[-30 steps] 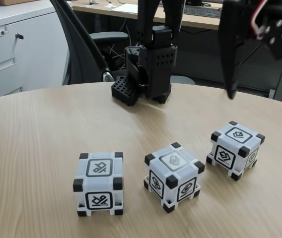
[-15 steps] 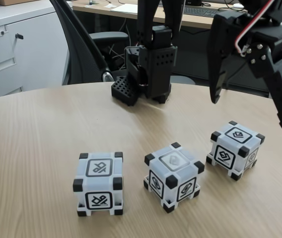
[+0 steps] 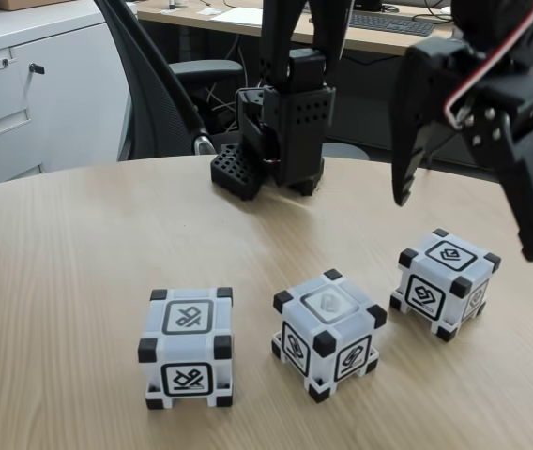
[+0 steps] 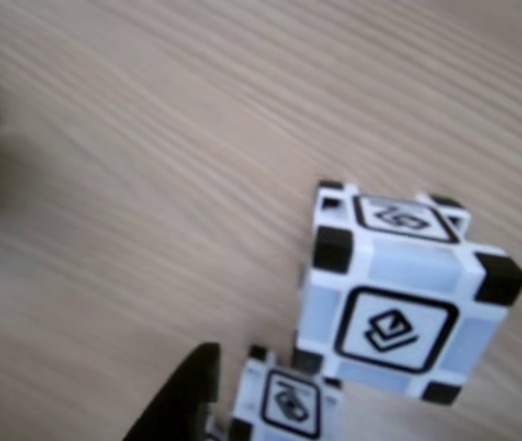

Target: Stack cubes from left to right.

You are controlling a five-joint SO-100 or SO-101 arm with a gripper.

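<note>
Translucent white cubes (image 3: 327,333) with black corners, woodgrain table (image 3: 60,281), claw (image 3: 464,225) spread wide.

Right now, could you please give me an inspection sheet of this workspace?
Surface: round wooden table, bare apart from the items below.
Job's things: three cubes in a row in the fixed view, left cube, middle cube, right cube; all apart, none stacked.
Clutter: nothing seen.
Gripper: gripper open, hanging above the right cube, touching nothing.
Cables: red and white wires on the gripper; tangle of cables behind the arm base.
Surroundings: office chair, white cabinet, desk with keyboard.
</note>
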